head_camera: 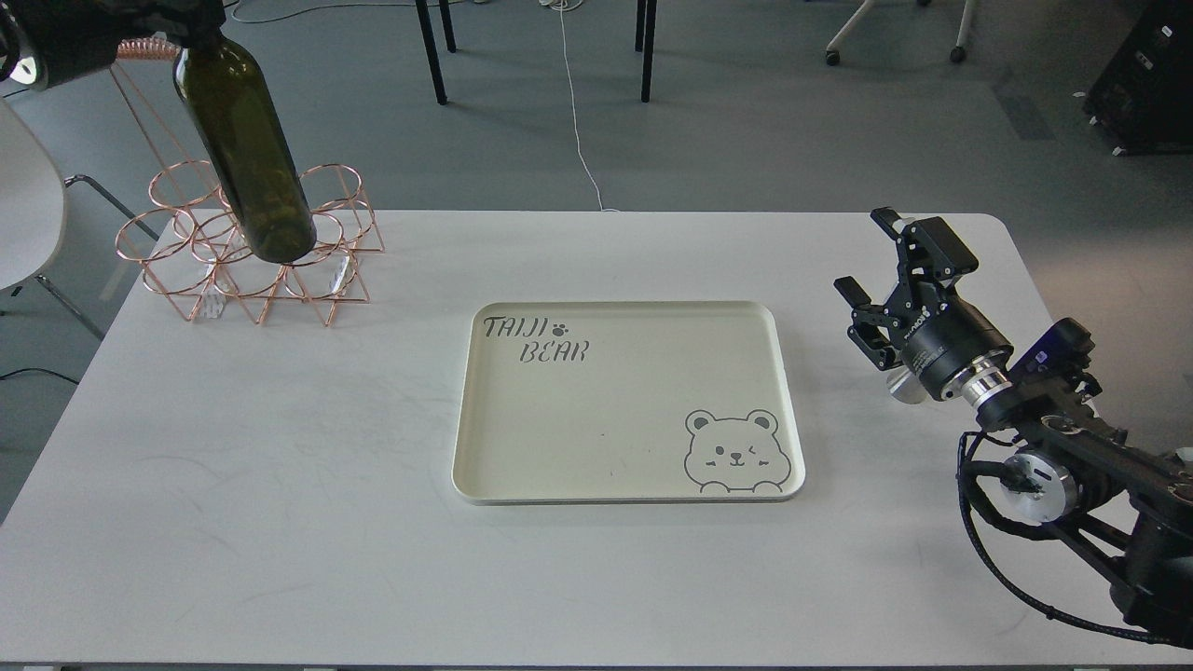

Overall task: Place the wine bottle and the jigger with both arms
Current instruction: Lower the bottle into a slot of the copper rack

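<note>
The dark olive-green wine bottle (pixel 247 154) hangs almost upright at the far left, its base over the copper wire rack (pixel 200 280). My left gripper (pixel 191 20) holds it by the neck at the top edge of the view, mostly cut off. My right gripper (pixel 885 266) is open, its fingers spread, low over the table's right side. The steel jigger (pixel 900 389) stands on the table just behind and under it. Only a small shiny part of the jigger shows beside the wrist.
A cream tray (pixel 485 410) printed with a bear and "TAIJI BEAR" lies in the middle of the white table (pixel 280 485). A white chair (pixel 28 214) stands off the left edge. Chair and table legs stand on the floor beyond.
</note>
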Motion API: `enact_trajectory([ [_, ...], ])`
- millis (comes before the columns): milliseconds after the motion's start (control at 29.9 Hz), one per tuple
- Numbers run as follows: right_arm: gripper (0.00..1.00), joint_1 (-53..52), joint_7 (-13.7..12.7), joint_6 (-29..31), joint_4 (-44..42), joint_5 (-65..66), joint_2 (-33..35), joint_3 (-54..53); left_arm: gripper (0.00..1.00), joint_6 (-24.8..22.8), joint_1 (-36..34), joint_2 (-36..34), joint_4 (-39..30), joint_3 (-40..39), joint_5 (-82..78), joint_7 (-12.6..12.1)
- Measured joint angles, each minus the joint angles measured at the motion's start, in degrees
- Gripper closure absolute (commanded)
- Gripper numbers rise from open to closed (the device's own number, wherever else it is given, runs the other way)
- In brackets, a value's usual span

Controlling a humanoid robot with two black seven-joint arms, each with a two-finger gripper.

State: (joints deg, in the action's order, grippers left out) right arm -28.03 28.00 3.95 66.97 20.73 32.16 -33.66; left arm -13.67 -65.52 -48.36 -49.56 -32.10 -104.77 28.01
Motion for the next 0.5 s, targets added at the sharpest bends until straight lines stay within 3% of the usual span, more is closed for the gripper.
enact_trajectory([
  [501,0.03,0.1,0.0,0.0,0.0,0.0,0.0,0.0,0.96,1.5,-0.1,1.0,0.1,-0.1,1.4,0.0],
])
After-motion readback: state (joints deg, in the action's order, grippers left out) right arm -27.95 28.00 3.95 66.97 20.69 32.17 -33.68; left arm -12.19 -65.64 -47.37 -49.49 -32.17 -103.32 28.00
